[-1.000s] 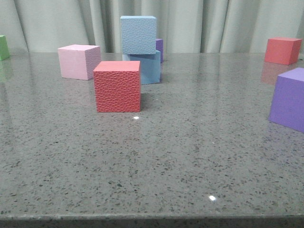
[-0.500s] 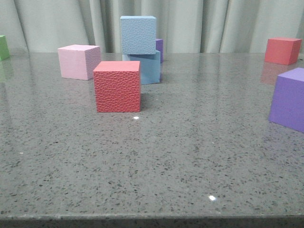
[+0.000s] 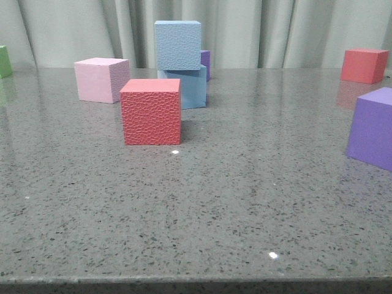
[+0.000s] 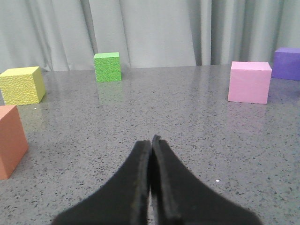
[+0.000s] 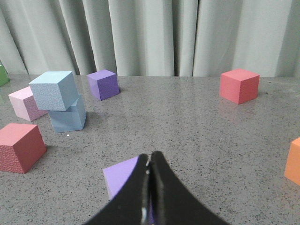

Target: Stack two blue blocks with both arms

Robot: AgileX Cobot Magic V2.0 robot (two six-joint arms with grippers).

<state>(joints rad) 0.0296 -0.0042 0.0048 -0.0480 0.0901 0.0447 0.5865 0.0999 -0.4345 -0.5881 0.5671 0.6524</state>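
Speckled grey stone desk, glossy, backed by pale pleated curtain. Nearest, pebbled red cube; behind it, smooth blue block carrying pebble-textured blue block, set slightly askew. Beyond, purple cube just visible. Left gripper pressed together, empty, low over desk. Right gripper likewise closed, above another purple cube.

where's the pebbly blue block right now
In the front view the pebble-textured blue block sits on top of the smooth blue block, left of centre toward the back of the table, behind the red textured cube and right of the pink cube.
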